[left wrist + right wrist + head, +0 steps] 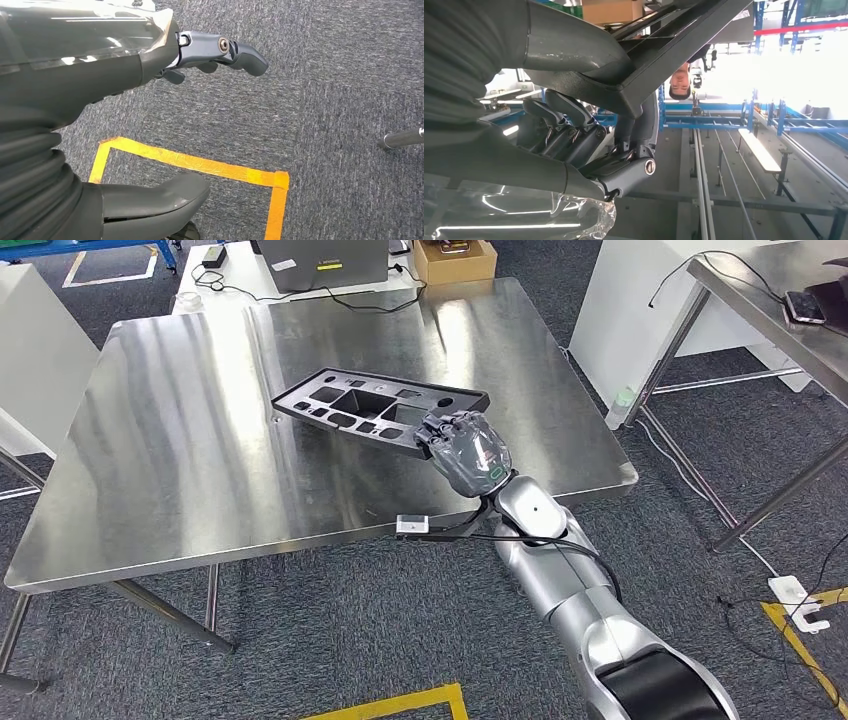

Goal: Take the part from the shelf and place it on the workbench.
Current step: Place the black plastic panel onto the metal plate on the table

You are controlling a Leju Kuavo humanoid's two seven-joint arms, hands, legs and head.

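Observation:
The part (372, 405) is a flat black plastic tray with several recessed pockets, held a little tilted just above the steel workbench (180, 460). My right hand (465, 447) grips its near right corner, thumb on one face and fingers on the other. In the right wrist view the part's black edge (659, 55) runs between my thumb and my dark fingers (574, 130). My left hand (150, 100) hangs over grey carpet, fingers apart, holding nothing.
A grey case (325, 262) and a cardboard box (455, 258) stand at the bench's far edge with cables. A second steel table (780, 310) lies to the right. Yellow floor tape (200, 165) marks the carpet. A person is far off in the right wrist view.

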